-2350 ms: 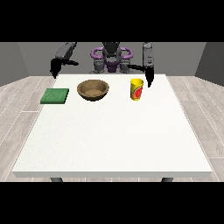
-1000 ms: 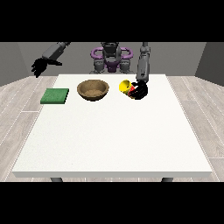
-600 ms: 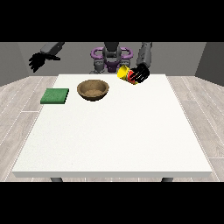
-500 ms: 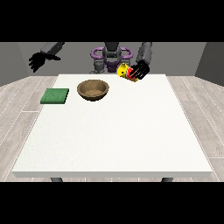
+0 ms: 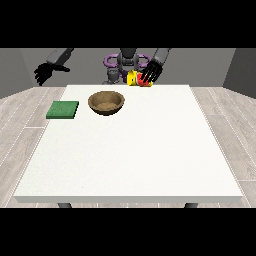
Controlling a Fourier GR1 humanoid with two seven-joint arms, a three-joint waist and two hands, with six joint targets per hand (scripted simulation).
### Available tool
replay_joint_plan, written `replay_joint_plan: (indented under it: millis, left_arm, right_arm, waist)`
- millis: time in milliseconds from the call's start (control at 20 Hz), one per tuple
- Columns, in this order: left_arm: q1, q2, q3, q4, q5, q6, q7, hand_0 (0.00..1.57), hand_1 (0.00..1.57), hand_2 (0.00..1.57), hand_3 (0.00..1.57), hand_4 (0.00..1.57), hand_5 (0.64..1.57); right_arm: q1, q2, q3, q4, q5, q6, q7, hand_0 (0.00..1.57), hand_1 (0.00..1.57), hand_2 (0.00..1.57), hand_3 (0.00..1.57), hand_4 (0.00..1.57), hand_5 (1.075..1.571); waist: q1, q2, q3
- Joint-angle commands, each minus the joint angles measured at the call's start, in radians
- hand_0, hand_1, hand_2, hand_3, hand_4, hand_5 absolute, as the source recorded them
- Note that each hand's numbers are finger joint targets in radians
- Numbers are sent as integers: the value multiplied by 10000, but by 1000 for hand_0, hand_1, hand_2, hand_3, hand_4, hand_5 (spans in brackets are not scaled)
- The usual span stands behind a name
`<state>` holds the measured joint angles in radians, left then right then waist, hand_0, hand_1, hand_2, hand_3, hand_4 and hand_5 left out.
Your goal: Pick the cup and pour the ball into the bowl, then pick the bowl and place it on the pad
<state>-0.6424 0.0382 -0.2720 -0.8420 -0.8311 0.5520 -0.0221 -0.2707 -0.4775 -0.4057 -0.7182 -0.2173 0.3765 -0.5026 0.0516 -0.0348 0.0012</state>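
Note:
The yellow cup with a red label (image 5: 135, 79) is held tilted on its side in the air above the table's far edge, and the hand at the view's right (image 5: 151, 73) is curled round it. The ball is not visible. The brown wooden bowl (image 5: 106, 103) sits on the white table (image 5: 130, 150), left of and nearer the camera than the cup. The green pad (image 5: 63, 109) lies flat to the left of the bowl. The hand at the view's left (image 5: 44, 72) hangs raised beyond the table's left far corner, holding nothing, fingers hanging relaxed.
The robot's torso with purple rings (image 5: 122, 62) stands behind the far edge. Wooden floor surrounds the table.
The hand at the view's right closed on the cup, lifted it off the table and tipped it sideways. The other hand rose and swung out to the left.

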Motion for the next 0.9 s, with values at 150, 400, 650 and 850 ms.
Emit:
replay_joint_plan:
  millis: [150, 400, 650, 850]
  left_arm:
    - [47, -44, -738, -526, -1697, -636, 1078, 1080, 1080, 1571, 1571, 965, 1570]
    - [-1087, -376, -2047, -788, -2871, -1198, 3498, 583, 583, 1571, 1536, 881, 1571]
    - [-1435, -380, -2750, -475, -4134, -1013, 3791, 520, 520, 1571, 1571, 841, 1571]
    - [-1298, -382, -3935, -1141, -4721, -1673, 4865, 373, 373, 1571, 1571, 899, 1570]
  right_arm:
    - [294, -103, -13, 539, 148, 159, -754, 0, 0, 58, 0, 0, 1551]
    - [-525, -573, -9, 1023, 103, 563, -384, 0, 0, 0, 0, 0, 1548]
    - [-1785, 80, 395, 604, 379, -761, 432, 0, 0, 0, 143, 0, 1530]
    - [-2094, -187, 411, 893, 360, -390, 518, 0, 0, 0, 273, 0, 1527]
  waist:
    - [60, -83, -4]
    - [-218, 173, 0]
    - [-283, 581, -8]
    - [-395, 642, -2]
